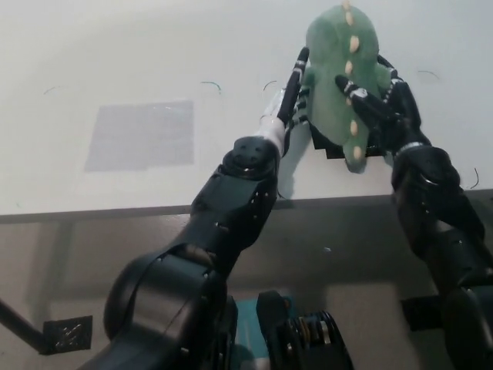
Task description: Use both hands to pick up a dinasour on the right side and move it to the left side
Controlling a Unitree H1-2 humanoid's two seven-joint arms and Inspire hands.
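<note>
Fingers of the left hand point(296, 94) extended nearly straight, lying flat against the left flank of the dinosaur point(344, 73); not curled around it, pressing from the side. Right hand point(383, 108) on the opposite flank, fingers spread and bent over the plush body near the row of cream spikes down its back. The toy sits clamped between the two hands, so both count as holding it together.

Dinosaur: green plush, upright to slightly tilted, tail end hanging toward the table point(115, 69) edge. Position is the right half of the white tabletop, near the front edge. Cannot tell whether its base rests on the surface or is lifted clear.

Black object point(330, 144) directly beneath and in front of the toy, flat and angular, partly covered by the plush and the right hand; identity unclear.

Grey rectangular patch point(139, 135) on the left half of the table, well apart from the toy and both hands, nothing on it. A few thin dark thread-like marks scattered on the white surface.

No containers visible on the table.
</note>
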